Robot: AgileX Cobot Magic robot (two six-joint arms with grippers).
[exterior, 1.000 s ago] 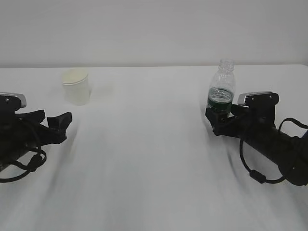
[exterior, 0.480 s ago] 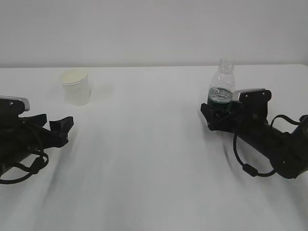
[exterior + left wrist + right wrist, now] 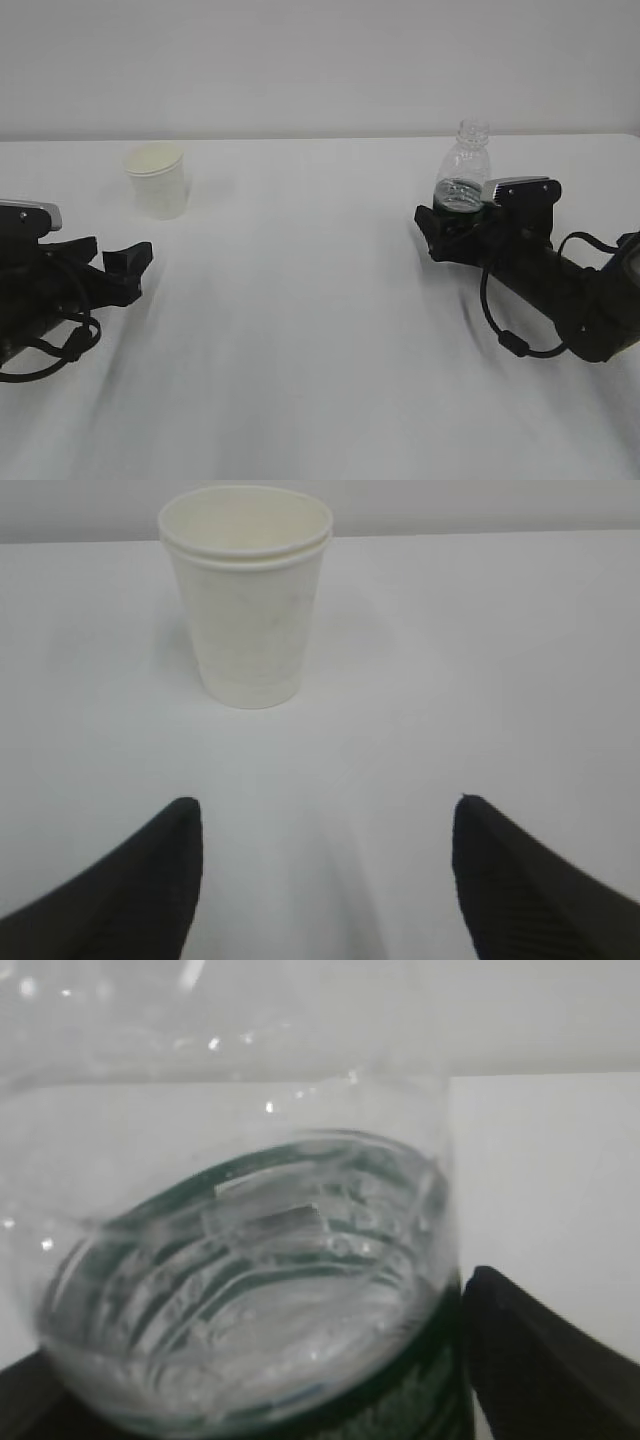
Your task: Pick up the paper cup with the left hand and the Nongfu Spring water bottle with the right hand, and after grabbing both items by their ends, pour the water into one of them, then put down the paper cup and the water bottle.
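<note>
- The left hand lies low over the white table with its jaws spread wide and nothing between them.
- In the left wrist view the two dark fingertips stand well apart at the bottom corners, with bare table between them.
- The paper cup stands upright on the table ahead of those open jaws, a little left of the gap's middle line and clear of both fingertips.
- In the exterior view the cup sits beyond the left hand, apart from it, near the table's far edge.
- The right hand has its jaws set wide on either side of the Nongfu Spring water bottle, at the height of the green label band.
- The bottle stands upright between those jaws, its capless neck rising above them.
- In the right wrist view the bottle fills the space between the jaws; one dark finger shows just beside its right wall, and whether it presses the plastic cannot be told.
- The water lies level inside the bottle, about at the top of the label band.
</note>
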